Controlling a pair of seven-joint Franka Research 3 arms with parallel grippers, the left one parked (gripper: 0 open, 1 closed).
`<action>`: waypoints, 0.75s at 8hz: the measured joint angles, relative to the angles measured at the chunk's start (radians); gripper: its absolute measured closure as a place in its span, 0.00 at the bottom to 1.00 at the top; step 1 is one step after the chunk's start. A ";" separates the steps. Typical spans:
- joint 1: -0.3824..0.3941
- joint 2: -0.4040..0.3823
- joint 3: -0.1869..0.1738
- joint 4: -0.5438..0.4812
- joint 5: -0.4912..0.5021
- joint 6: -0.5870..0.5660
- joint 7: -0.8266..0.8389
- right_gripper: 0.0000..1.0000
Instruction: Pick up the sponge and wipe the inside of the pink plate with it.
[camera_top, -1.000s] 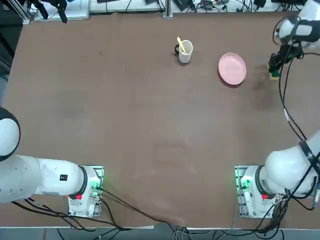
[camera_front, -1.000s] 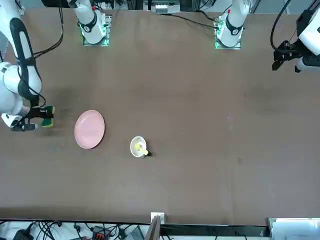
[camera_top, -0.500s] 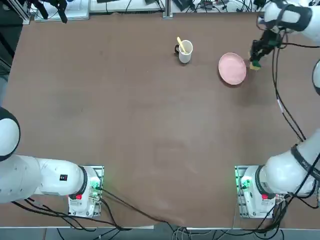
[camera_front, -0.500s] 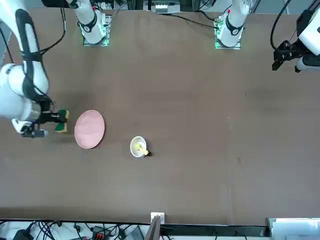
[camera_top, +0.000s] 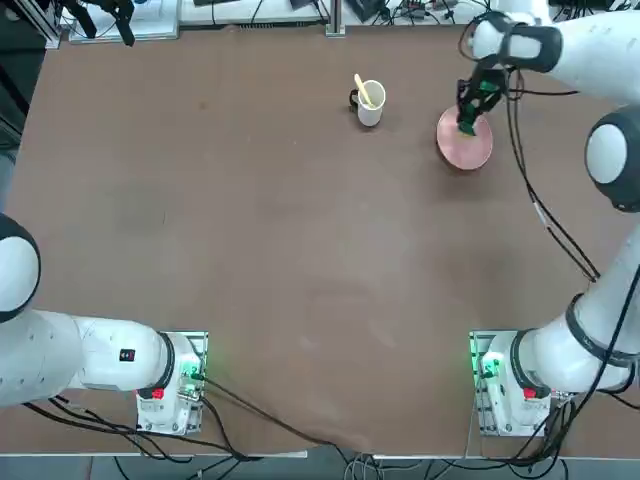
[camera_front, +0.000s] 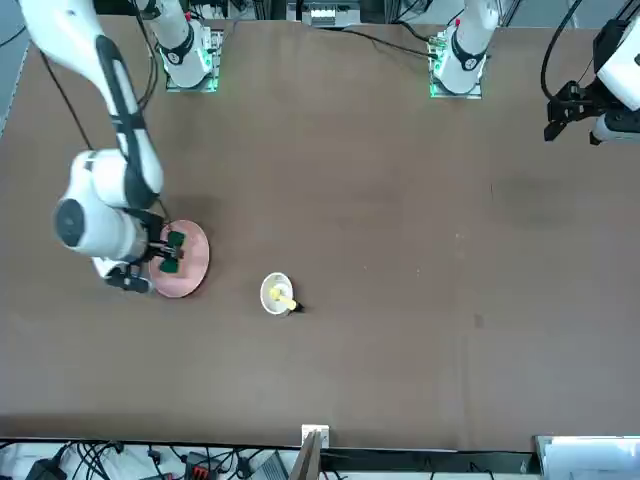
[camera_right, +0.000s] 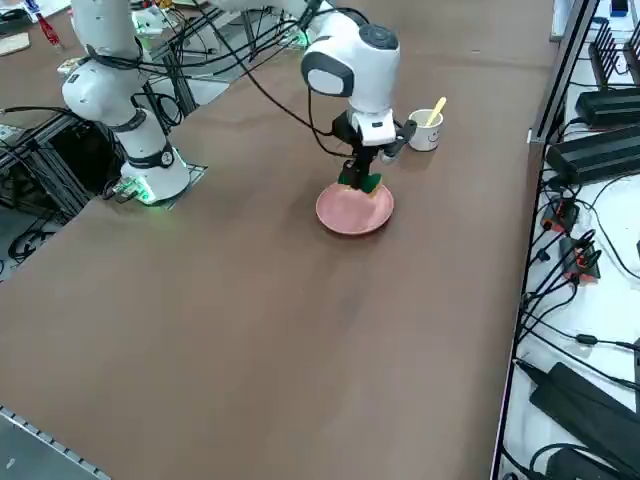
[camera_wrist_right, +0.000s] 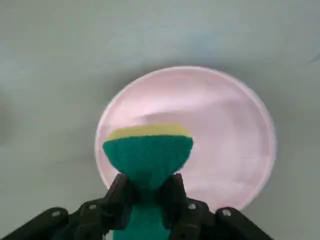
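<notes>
The right tool (camera_wrist_right: 152, 192) is clamped on the sponge (camera_wrist_right: 150, 155), whose green layer is pinched inward between the two fingers and whose yellow edge faces away from them. The sponge is positioned over the inner area of the pink plate (camera_wrist_right: 225, 150); contact between the two cannot be determined. The plate rests on the tabletop (camera_top: 300, 250), near the white mug (camera_top: 370, 112), which contains a yellow utensil (camera_top: 362, 88).

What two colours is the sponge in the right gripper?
The sponge is green and yellow, clearest in the right wrist view.
</notes>
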 joint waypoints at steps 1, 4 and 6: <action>0.015 0.030 0.000 0.000 0.000 0.018 0.032 0.67; 0.013 0.092 -0.014 -0.002 0.000 0.026 0.042 0.67; 0.013 0.093 -0.018 -0.005 -0.002 0.018 0.041 0.67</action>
